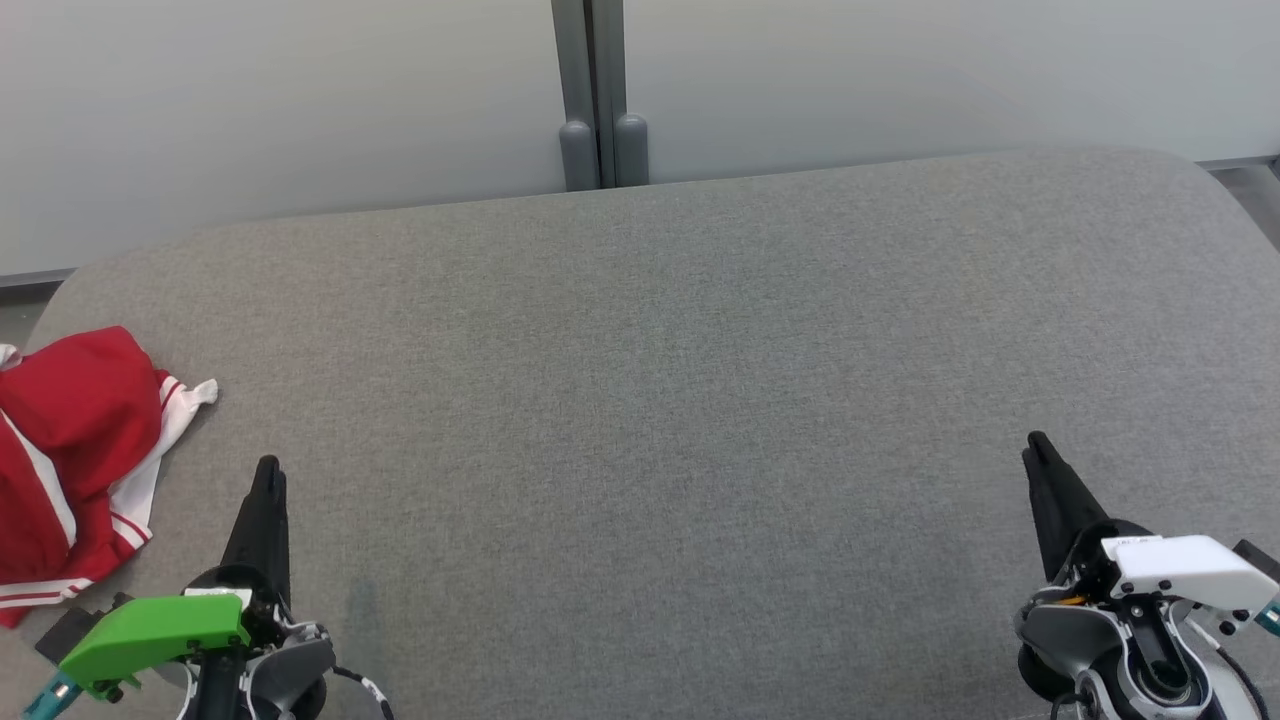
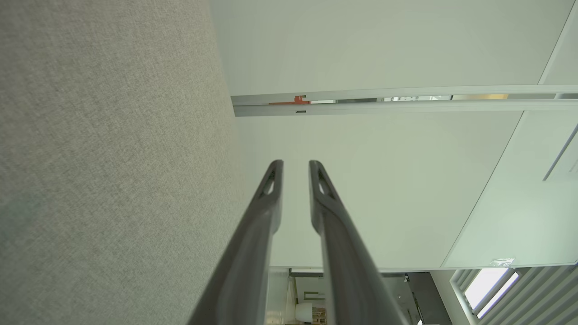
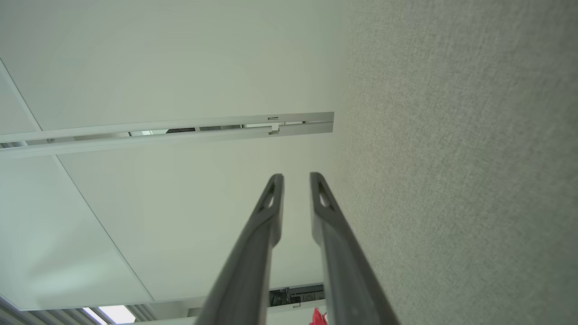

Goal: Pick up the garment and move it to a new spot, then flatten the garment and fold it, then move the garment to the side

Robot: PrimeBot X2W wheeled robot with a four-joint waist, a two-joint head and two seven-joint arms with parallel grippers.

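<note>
The garment, red with white stripes, lies crumpled at the left edge of the grey padded table. My left gripper hovers low over the table just right of the garment and apart from it. In the left wrist view the left gripper stands open by a narrow gap with nothing between its fingers. My right gripper is at the lower right, far from the garment. Seen from its own wrist, the right gripper is likewise narrowly open and holds nothing.
A pale wall with a grey vertical post runs behind the table's far edge. The table's corners are rounded, and a strip of floor shows at the far right. A small red scrap at the right wrist view's bottom edge is too small to identify.
</note>
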